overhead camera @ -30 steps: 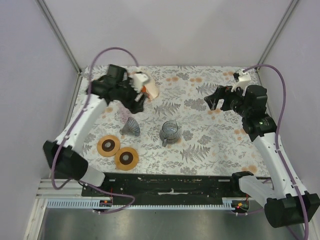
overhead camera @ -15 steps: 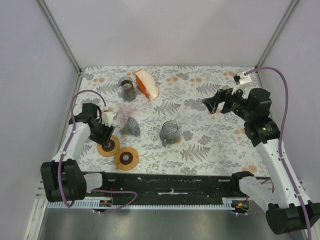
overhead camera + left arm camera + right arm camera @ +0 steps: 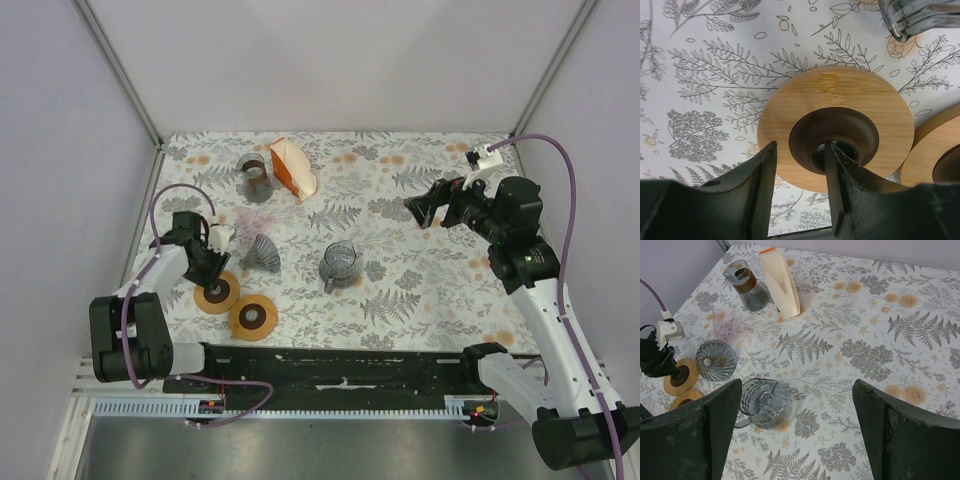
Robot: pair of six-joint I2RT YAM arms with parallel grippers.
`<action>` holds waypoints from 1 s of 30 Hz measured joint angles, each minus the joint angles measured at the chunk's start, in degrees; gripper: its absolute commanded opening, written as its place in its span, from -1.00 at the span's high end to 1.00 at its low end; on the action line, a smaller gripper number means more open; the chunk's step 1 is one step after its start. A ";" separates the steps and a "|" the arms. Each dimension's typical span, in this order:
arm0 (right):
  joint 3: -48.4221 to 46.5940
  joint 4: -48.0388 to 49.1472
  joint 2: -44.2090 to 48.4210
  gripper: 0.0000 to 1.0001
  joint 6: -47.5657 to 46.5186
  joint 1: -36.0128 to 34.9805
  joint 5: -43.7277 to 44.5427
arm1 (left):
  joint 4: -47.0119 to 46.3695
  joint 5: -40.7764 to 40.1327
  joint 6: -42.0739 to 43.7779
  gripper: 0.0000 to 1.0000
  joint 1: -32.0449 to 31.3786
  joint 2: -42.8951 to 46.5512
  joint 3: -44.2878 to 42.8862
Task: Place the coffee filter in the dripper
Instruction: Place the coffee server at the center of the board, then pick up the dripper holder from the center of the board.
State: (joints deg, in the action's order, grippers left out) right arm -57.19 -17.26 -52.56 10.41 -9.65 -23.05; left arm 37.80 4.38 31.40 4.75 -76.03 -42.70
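Left claw [image 3: 800, 150] apart over wooden ring [image 3: 840, 87], right claw [image 3: 797, 390] wide apart; coffee filter [image 3: 293, 168] runs far-left to near-right.

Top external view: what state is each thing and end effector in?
Left end effector: part-open, straddling a wooden ring's band.
Right end effector: wide open, empty.
Dripper: tipped on its side, no filter inside.
Filters: standing, untouched.
Glass server: upright, empty.
Carafe: upright.
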 measured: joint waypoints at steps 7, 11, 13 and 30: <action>0.02 0.00 0.00 -0.96 -0.20 -0.26 0.02 | -1.88 -0.46 0.50 0.22 -0.02 -2.32 1.42; 0.02 0.00 -0.07 -0.96 -0.44 -0.26 0.02 | -4.13 -1.46 0.59 0.96 -0.28 -2.40 1.75; 0.02 0.00 -0.24 -0.96 -0.48 -0.26 0.00 | -4.83 -1.51 0.52 0.96 -0.52 -2.89 1.49; -2.43 0.87 -5.11 -0.96 3.17 -10.43 0.11 | 2.29 14.05 -3.45 0.96 4.07 5.81 -13.94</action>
State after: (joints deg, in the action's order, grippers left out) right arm -59.61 -16.38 -57.67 13.58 -20.08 -22.94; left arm 40.10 18.44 27.94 8.82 -70.22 -56.64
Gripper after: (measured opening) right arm 0.980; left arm 0.040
